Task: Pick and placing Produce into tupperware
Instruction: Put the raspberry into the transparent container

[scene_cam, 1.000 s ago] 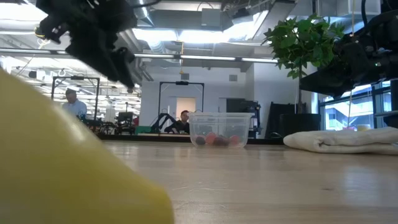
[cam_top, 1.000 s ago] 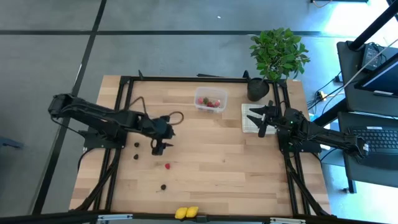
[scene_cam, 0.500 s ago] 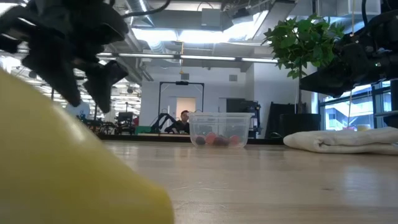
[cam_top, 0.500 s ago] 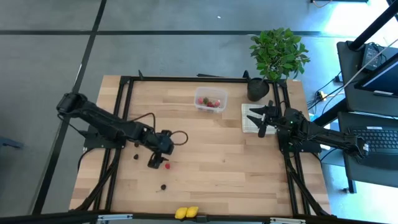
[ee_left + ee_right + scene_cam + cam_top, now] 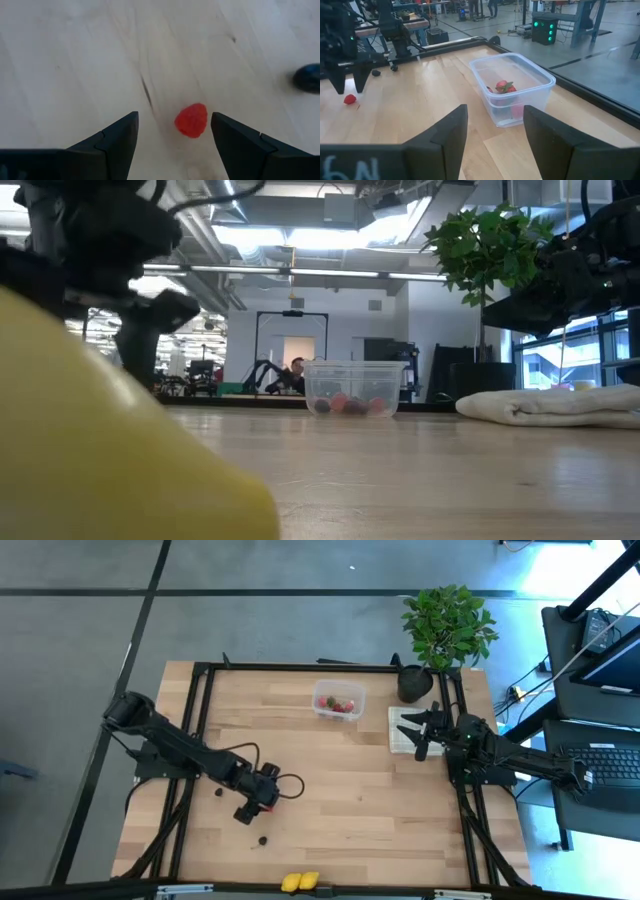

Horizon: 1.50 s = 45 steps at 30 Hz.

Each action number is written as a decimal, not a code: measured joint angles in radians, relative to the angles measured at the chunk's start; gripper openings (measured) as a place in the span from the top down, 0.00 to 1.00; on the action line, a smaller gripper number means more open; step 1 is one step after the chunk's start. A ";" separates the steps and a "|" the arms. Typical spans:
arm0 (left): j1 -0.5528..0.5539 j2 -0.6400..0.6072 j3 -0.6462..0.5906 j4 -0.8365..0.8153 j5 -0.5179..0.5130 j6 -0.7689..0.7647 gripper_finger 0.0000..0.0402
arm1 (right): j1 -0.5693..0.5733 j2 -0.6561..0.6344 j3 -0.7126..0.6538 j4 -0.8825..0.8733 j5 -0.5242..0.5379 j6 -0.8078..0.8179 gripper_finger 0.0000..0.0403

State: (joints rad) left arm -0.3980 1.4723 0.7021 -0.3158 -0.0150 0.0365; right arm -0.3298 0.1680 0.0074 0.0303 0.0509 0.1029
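A red berry (image 5: 191,120) lies on the wooden table, and my left gripper (image 5: 173,118) hovers open just above it with a finger on either side, touching nothing. The right wrist view shows the same berry (image 5: 350,99) below those fingers (image 5: 338,80). In the high view the left gripper (image 5: 250,810) hides part of the berry. The clear tupperware (image 5: 339,702) stands at the far middle with red berries inside. Two dark berries (image 5: 263,839) (image 5: 218,792) and two yellow pieces (image 5: 300,881) lie near the front. My right gripper (image 5: 420,730) waits open over the cloth.
A beige cloth (image 5: 405,730) lies right of the tupperware, with a potted plant (image 5: 445,630) at the far right corner. In the low view a yellow piece (image 5: 100,450) fills the near left. A black frame (image 5: 200,720) runs along the table's sides.
My left gripper has swung toward the table's near edge and come down over the red berry, tipping further downward. Its fingers have stayed open. The berry has not moved. My right arm has kept still.
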 joint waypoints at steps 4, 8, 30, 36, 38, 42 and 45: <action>-0.008 0.046 0.000 0.033 -0.001 0.000 0.40 | 0.000 0.000 0.000 0.000 0.000 0.000 0.52; -0.015 0.075 0.000 0.040 0.003 0.000 0.41 | 0.000 0.000 0.000 0.000 0.000 0.001 0.52; -0.024 0.121 0.005 0.046 0.015 -0.009 0.70 | 0.000 0.000 0.000 0.000 0.000 0.001 0.52; -0.024 0.121 0.004 0.050 0.015 -0.009 0.76 | 0.000 0.000 0.000 0.000 0.000 0.001 0.52; -0.024 0.122 0.003 0.051 0.015 -0.010 0.76 | 0.000 0.000 0.000 0.000 0.000 0.001 0.52; -0.012 0.124 0.015 0.044 0.057 -0.036 0.74 | 0.000 0.000 0.000 0.000 0.000 0.001 0.52; 0.015 0.129 0.040 0.034 0.149 -0.062 0.74 | 0.000 0.000 0.000 0.000 0.000 0.001 0.52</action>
State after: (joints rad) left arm -0.3832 1.6018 0.7417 -0.2817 0.1337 -0.0258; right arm -0.3301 0.1680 0.0074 0.0299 0.0509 0.1043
